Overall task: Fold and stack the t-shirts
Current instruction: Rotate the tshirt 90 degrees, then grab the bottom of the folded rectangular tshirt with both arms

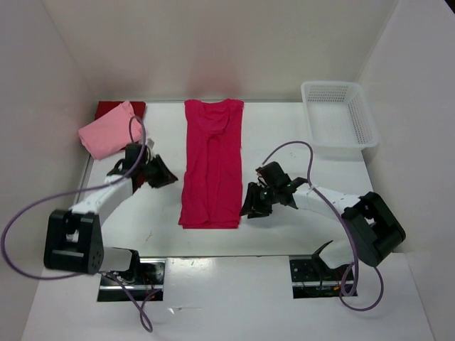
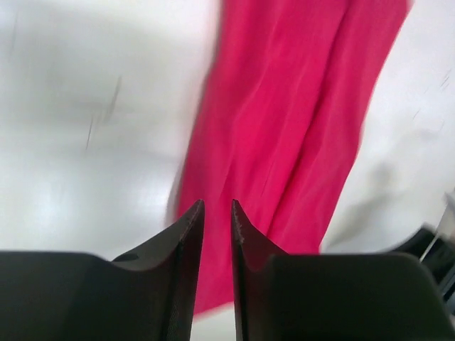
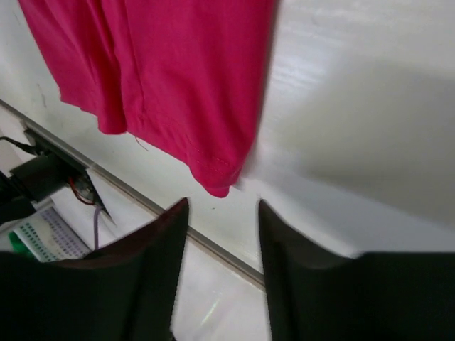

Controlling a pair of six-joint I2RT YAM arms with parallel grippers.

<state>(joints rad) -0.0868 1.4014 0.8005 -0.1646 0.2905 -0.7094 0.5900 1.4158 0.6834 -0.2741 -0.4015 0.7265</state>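
Three t-shirts, by our count: magenta t-shirt (image 1: 211, 165) flat at centre; pink t-shirt (image 1: 106, 137) folded upper left, partly over dark red t-shirt (image 1: 117, 109). One mesh basket (image 1: 338, 115), upper right. Both empty: left gripper (image 2: 215, 206) slightly parted, right gripper (image 3: 222, 206) wider.

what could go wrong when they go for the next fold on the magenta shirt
The magenta shirt lies as a long strip with loose lengthwise layers. A pinch that catches only the top layer at the hem could let the side folds fall open. Its near corner sits close to the table's near edge, so the right fingers might snag there or drag cloth over it.
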